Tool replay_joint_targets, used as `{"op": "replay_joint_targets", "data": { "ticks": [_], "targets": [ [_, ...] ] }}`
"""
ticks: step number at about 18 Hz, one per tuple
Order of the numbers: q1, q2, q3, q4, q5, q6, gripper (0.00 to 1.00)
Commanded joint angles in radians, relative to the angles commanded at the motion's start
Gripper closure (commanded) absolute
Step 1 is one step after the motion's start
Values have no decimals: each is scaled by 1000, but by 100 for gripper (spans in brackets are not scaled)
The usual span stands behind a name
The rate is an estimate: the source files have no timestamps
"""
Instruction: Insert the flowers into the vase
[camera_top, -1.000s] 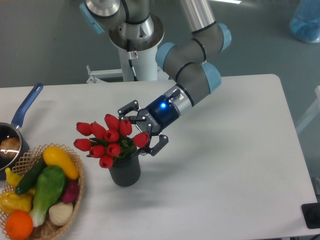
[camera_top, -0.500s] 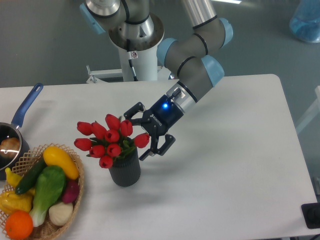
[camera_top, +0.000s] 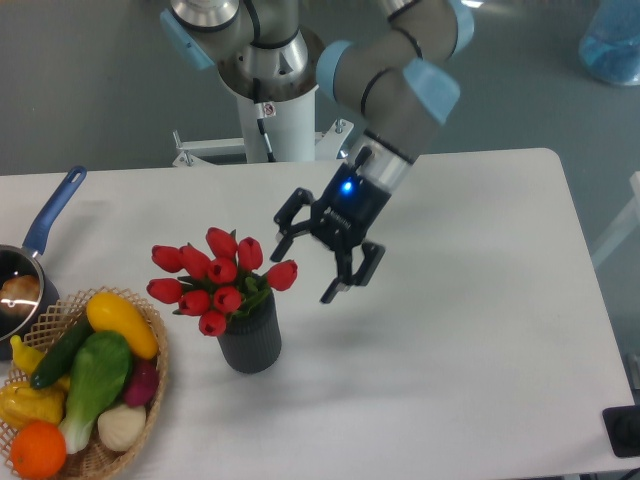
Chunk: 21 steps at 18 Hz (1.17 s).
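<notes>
Nine or so red flowers stand in the vase, near-left of the gripper, which hangs spread wide, holding nothing. They look light and crushable; grasp the stems, not the heads.

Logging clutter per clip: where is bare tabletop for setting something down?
Bare: the table right of the vase to its right edge, and the far strip behind the flowers. Crowded: the left edge, with basket and saucepan. The gripper hangs open above mid-table.
</notes>
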Motion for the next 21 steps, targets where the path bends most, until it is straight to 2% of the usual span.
{"op": "replay_joint_targets", "data": {
  "ticks": [2,5,8,11,14,18,21],
  "targets": [
    [12,32,15,-5,167,-21,0],
    [21,63,28,-12,322,-34,0],
    [25,89,39,-21,538,-22,0],
    [20,137,39,-93,689,-15,0],
    [41,161,39,-150,737,4,0],
    [69,193,39,-236,807,263,0],
    [86,209,39,-267,811,313,0]
  ]
}}
